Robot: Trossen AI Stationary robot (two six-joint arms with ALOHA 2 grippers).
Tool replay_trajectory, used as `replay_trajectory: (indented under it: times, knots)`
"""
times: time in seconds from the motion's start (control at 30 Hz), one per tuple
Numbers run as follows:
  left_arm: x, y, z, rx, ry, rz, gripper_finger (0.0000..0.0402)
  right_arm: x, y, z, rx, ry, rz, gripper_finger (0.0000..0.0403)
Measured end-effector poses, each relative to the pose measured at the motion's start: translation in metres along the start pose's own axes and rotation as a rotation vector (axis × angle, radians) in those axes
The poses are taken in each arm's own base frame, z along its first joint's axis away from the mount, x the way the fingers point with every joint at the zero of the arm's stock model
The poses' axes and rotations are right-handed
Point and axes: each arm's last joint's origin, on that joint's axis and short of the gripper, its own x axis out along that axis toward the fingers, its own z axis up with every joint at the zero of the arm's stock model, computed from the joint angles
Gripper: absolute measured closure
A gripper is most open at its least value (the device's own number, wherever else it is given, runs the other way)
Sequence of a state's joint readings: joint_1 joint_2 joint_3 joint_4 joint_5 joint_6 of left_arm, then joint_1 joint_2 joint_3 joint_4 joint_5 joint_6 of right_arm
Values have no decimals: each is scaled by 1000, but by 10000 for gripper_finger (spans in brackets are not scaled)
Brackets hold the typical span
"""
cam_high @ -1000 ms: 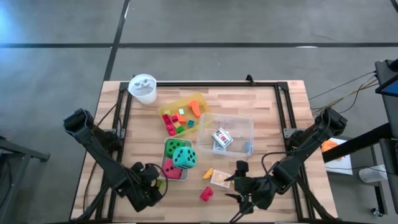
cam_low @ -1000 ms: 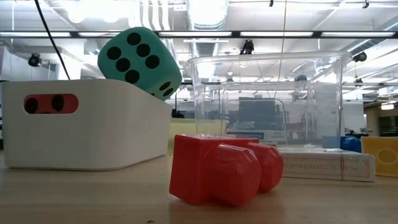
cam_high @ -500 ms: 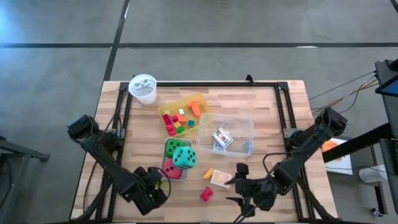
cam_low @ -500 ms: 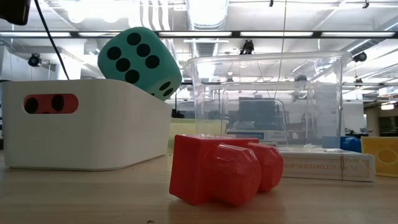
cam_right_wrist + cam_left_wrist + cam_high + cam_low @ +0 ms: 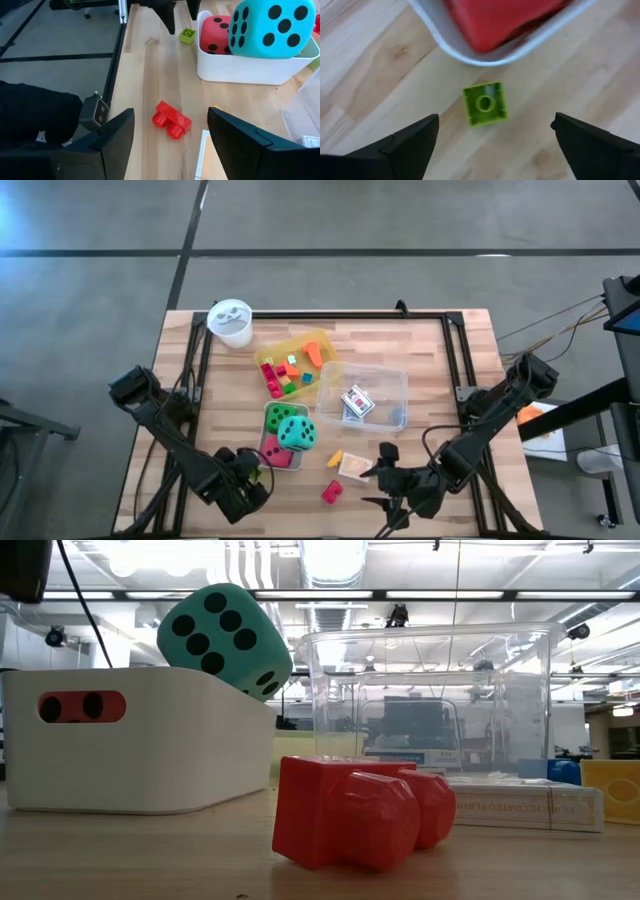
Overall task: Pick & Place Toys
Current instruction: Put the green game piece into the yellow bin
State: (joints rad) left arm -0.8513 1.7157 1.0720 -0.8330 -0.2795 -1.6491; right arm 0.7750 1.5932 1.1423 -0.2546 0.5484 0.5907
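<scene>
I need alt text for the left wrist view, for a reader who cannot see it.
A small green block lies alone on the wooden table, between the two spread fingers of the left tool, which is open and not touching it. Just beyond it is the rounded corner of a white bin holding a red die.

Table top (image 5: 420, 360): pale wood planks, visible grain, matt, framed in black metal rail. Red block (image 5: 360, 812): moulded plastic, smooth, slight sheen. Green block (image 5: 484, 103): glossy plastic. White bin (image 5: 140, 740): smooth matt plastic. Clear box (image 5: 430, 700): transparent, shiny plastic. Teal die (image 5: 270, 22): soft-looking, matt, foam-like surface.
</scene>
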Motion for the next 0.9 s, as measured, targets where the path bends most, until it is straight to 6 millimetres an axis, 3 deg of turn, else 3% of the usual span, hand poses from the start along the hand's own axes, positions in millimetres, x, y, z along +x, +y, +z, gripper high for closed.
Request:
replay_trajectory:
  times: [0.43,0.9]
  knots:
    - [40,20,-4,-126,-11,-107,42,-1,1,3,-139,-9,10,157]
    - [37,17,-3,-152,21,-74,42,-1,4,9,-243,-51,31,157]
